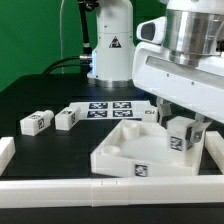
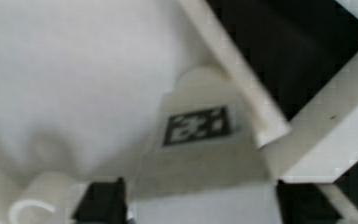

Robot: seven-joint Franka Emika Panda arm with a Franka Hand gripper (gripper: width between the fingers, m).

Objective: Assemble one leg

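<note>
My gripper (image 1: 182,126) is opening around one leg (image 1: 181,139), a small white block with a square tag. The leg is upright at the near right corner of the large white tray-like panel (image 1: 122,152). I cannot tell whether the leg touches the panel. In the wrist view the leg (image 2: 199,125) runs out between the two black fingers (image 2: 108,200), with the gripper (image 2: 204,203) around its near end and the panel (image 2: 69,80) beneath. Two more legs (image 1: 38,122) (image 1: 66,118) lie on the black table at the exterior view's left.
The marker board (image 1: 108,108) lies behind the panel. Another small white block (image 1: 151,115) stands beside it. White rails border the table at the front (image 1: 100,190), left (image 1: 5,150) and right (image 1: 212,152). The arm's base (image 1: 108,50) stands at the back.
</note>
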